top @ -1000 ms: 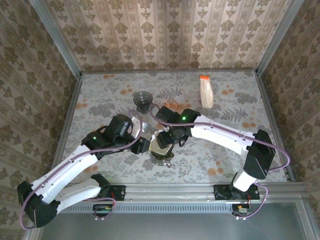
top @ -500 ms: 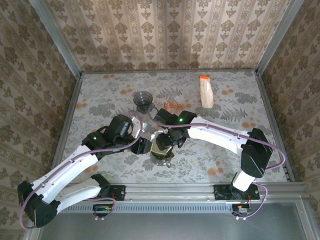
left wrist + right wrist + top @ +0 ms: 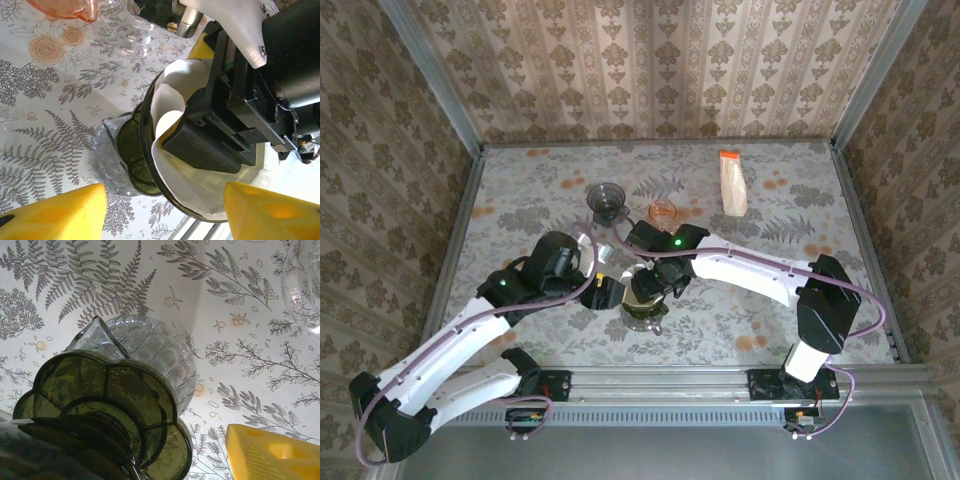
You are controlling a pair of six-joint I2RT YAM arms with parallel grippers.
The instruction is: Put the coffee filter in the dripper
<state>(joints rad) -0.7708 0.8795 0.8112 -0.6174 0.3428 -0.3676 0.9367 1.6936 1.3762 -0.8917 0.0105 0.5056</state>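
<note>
The left jaws stand wide open and hold nothing. In the left wrist view their two yellow fingers (image 3: 55, 212) sit at the bottom corners, well apart, with the dark green glass dripper (image 3: 132, 150) beyond the gap. The white paper coffee filter (image 3: 172, 95) lies inside the dripper, its edge curling above the rim, and a black block of the right arm's end is pushed down into it.

The right jaws stand apart too (one finger is hidden behind the dripper). The other yellow finger (image 3: 270, 452) hangs outside the dripper's scalloped base, clear of the glass, and nothing looks clamped.

From above, the left arm (image 3: 460, 335) runs diagonally from the near-left corner to the middle of the fern-printed counter (image 3: 790, 230), its wrist meeting the dripper from the left. The right arm (image 3: 760, 268) folds at its elbow and stretches leftward, wrist tipped down over the dripper.

The top view adds a clear glass cup (image 3: 607, 200), a small orange glass dish (image 3: 663, 210) and a tan paper packet with an orange top (image 3: 732, 185), all farther back. The right wrist view looks down at the clear ribbed glass carafe (image 3: 150, 350) under the dripper.
</note>
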